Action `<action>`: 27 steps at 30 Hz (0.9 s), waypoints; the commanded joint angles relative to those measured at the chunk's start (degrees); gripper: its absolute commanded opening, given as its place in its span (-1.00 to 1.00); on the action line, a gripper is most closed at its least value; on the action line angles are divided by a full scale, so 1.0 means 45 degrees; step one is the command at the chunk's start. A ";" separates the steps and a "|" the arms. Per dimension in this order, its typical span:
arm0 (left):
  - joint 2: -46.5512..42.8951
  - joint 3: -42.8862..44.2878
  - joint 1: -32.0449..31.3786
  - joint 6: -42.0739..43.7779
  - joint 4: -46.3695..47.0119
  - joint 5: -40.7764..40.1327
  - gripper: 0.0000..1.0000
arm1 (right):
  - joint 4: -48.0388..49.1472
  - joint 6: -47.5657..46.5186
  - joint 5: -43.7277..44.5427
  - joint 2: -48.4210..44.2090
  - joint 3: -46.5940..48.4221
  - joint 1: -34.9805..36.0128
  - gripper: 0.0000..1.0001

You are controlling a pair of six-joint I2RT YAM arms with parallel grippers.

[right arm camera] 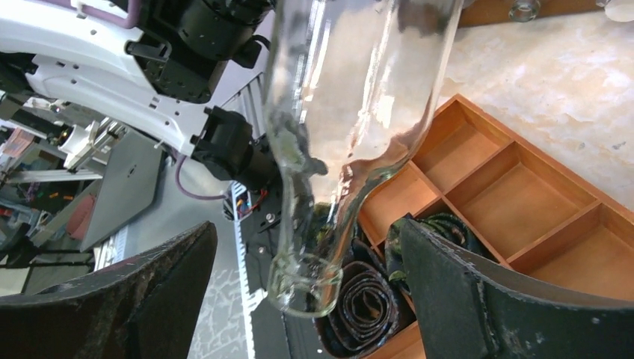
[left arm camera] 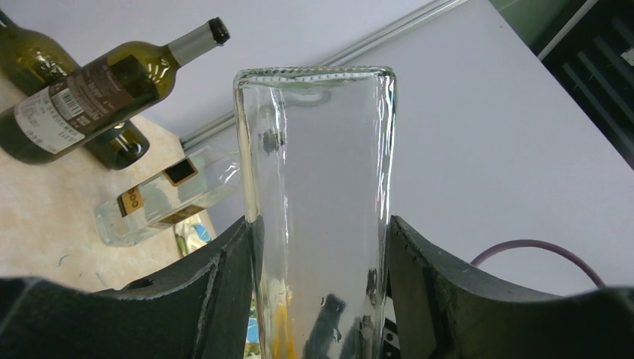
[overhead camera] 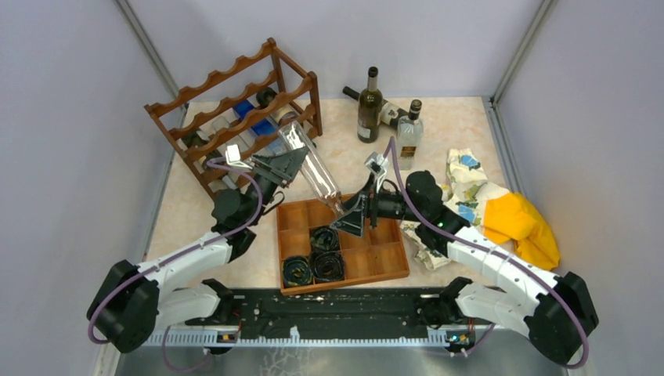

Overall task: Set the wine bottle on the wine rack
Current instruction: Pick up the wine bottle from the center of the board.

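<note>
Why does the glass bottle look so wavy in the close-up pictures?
Left wrist view: the clear glass bottle smears the grey wall behind it. Right wrist view: its neck warps the wooden tray behind. Top view: even light, soft shadows.

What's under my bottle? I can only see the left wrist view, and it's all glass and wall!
Observer: Your bottle hangs tilted, neck down, over a wooden tray.
Operator: Is the other hand holding it too?
Observer: No. The right gripper is open, with a finger on each side of the neck and neither one touching it.
Operator: Where's the rack?
Observer: The rack stands at the back left, close to the bottle's base end.
</note>
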 commanded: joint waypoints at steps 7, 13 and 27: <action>0.0350 0.0729 0.0006 -0.0447 0.2389 0.0224 -1.00 | 0.1823 0.0490 0.0494 0.1022 0.1153 0.0113 0.10; 0.0343 0.0403 0.0001 -0.0482 0.2287 0.0206 -1.00 | 0.1964 0.0433 0.0409 0.1175 0.1390 0.0130 -0.79; -0.1907 0.0126 0.0011 0.0023 -0.3766 -0.1253 0.93 | 0.2369 0.1395 -0.0025 0.0861 0.1390 -0.1234 -1.00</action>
